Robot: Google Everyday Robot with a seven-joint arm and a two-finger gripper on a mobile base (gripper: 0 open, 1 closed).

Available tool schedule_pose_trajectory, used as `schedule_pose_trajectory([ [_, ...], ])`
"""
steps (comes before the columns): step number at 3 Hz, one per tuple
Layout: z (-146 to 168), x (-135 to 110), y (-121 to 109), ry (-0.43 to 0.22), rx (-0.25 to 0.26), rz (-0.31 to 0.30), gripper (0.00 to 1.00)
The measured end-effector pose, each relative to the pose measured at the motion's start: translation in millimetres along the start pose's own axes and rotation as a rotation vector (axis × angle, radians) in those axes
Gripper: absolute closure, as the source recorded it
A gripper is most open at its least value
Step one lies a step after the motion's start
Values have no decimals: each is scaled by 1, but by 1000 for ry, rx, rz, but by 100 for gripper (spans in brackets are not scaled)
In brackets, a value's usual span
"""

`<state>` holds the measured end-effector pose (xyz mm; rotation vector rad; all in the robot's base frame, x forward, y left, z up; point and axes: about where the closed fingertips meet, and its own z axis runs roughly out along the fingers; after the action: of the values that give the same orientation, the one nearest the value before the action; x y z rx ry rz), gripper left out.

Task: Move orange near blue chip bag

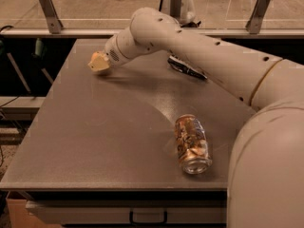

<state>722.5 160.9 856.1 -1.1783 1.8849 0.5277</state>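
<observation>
Camera view: my gripper (99, 62) sits upper left, blue chip bag (186, 68) lies to its right; orange grasped? I cannot tell.

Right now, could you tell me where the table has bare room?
The left and centre of the table are bare, from the gripper near the far-left corner down to the can lying front right. The far right is crowded: the arm crosses over the blue chip bag.

Table (95, 137) carries can (192, 144) (toppled), blue chip bag (186, 67); pincer (99, 62) over far-left
</observation>
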Motion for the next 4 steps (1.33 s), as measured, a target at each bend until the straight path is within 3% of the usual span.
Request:
schedule_pose_trajectory([
  [1, -40, 4, -26, 11, 70, -23, 100],
  [3, -40, 8, -32, 25, 81, -23, 100],
  [4, -63, 23, -71, 57, 182, -19, 100],
])
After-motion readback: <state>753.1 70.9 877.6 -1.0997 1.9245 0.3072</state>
